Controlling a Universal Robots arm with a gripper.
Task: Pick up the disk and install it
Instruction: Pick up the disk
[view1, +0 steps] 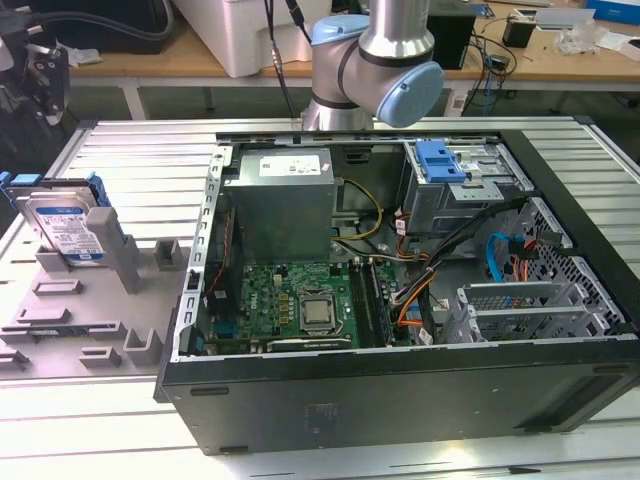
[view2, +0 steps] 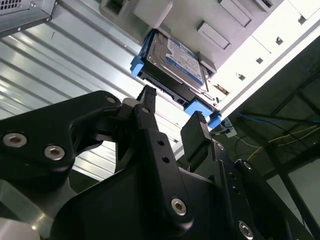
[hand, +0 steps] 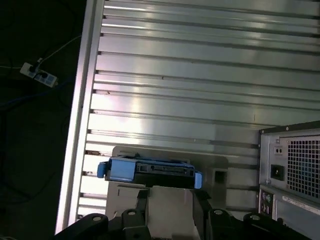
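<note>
Disk (view1: 66, 226), silver, blue-labelled, blue-framed, stands at the exterior view's left, base probably hidden in grey stand (view1: 116, 252); gripper (view2: 172, 106) partly open, empty.

My arm (view1: 395, 30) is a silver tube with rounded joints closed by pale blue caps (view1: 412, 95). My jaws are matte black, built from chunky linked plates with ribbed tips, and fastened by round silver socket-head screws (view2: 171, 205) set in recesses.
</note>
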